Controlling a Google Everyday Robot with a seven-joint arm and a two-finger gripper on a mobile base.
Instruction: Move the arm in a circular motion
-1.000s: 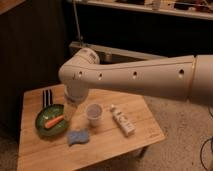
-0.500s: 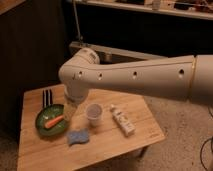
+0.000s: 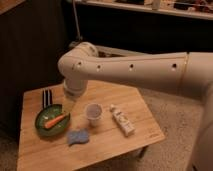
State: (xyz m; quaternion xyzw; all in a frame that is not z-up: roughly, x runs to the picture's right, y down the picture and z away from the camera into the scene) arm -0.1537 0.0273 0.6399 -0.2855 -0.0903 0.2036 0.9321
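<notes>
The arm [image 3: 130,70] reaches in from the right across the bench [image 3: 142,117], bends at its elbow above the left half, and drops toward a green bowl [image 3: 40,120]. The claw [image 3: 69,104], a pale tip, hangs high above the bowl's far right rim. Whether it is spread or pressed together cannot be told.

Judgement: the circular sweep is under way or about to start, and no object needs grasping. The next move calls for carrying the tip round a loop above the bench, high enough to clear the bowl, the cup [image 3: 93,113] and the sponge [image 3: 78,137].

Against the frames of one second and half a second ago, the arm has shifted slightly, while the objects show no discernible shift.
</notes>
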